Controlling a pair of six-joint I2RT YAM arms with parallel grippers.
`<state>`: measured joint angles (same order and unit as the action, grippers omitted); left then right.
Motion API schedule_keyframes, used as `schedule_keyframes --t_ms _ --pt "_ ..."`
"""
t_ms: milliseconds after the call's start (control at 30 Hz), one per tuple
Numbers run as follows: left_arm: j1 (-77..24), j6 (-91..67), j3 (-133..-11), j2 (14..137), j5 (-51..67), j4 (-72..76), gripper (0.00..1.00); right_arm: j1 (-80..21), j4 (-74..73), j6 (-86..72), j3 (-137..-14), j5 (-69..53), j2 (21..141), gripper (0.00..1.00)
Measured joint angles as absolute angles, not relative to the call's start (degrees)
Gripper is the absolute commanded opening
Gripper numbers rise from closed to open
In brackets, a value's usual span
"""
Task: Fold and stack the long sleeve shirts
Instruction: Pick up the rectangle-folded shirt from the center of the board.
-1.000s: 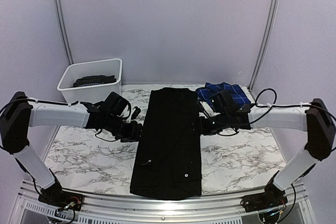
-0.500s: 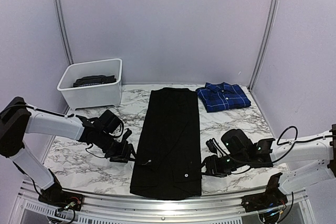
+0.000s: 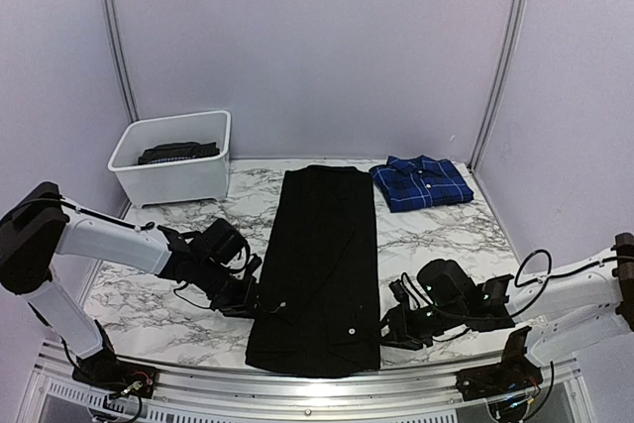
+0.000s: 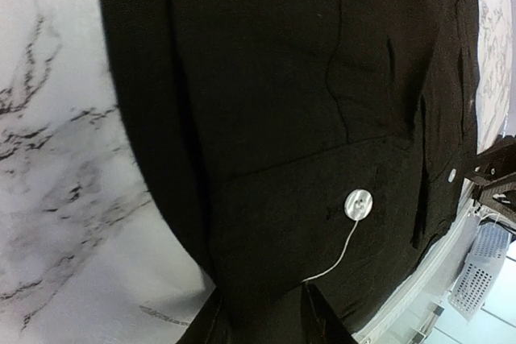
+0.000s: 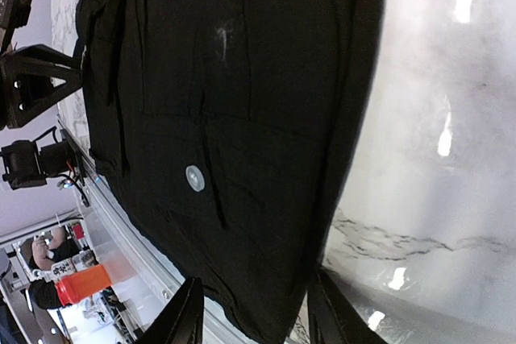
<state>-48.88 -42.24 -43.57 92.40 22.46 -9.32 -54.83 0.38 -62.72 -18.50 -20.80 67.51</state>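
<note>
Marbled white bench is seen from above, backed by pale lilac walls. The black shirt is laid down the middle as a long narrow strip, its hem at the near edge. The blue plaid shirt is set folded at the far right, just beside the black shirt's far end. A white bin with dark cloth inside is placed at the far left. The left fingers are lowered to the strip's left edge near the hem, and the right fingers to its right edge.

From the left wrist, the left fingers are seen spread, with the shirt's edge between them, below a white button with a loose thread.

From the right wrist, the right fingers are likewise seen spread astride the hem corner. No cloth is gripped yet.
</note>
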Motion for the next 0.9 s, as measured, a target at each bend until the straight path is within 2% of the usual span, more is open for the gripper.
schedule_keyframes --t_ms 67,233,367,433,600,900 --pt "-49.41 -43.2 -43.66 92.9 22.39 -8.69 0.26 -54.17 2.72 -63.53 -17.43 -21.3 67.75 0.4" --pt "-49.91 -44.66 -43.64 92.84 22.41 -8.05 0.43 -52.42 6.24 -64.99 -15.73 -22.28 67.99 0.37" --pt "-49.6 -45.19 -42.76 90.87 21.34 -8.71 0.53 -51.29 7.51 -65.56 -15.07 -22.48 68.05 0.34" --pt "-48.82 -45.25 -41.87 89.62 20.88 -9.19 0.54 -50.7 7.9 -65.91 -14.72 -22.48 67.96 0.34" --pt "-45.89 -44.56 -41.91 89.49 20.47 -9.72 0.5 -49.43 7.86 -66.06 -13.82 -21.93 66.52 0.34" --pt "-46.57 -43.46 -45.71 94.54 21.19 -8.51 0.28 -49.65 12.14 -66.08 -14.06 -22.9 70.41 0.27"
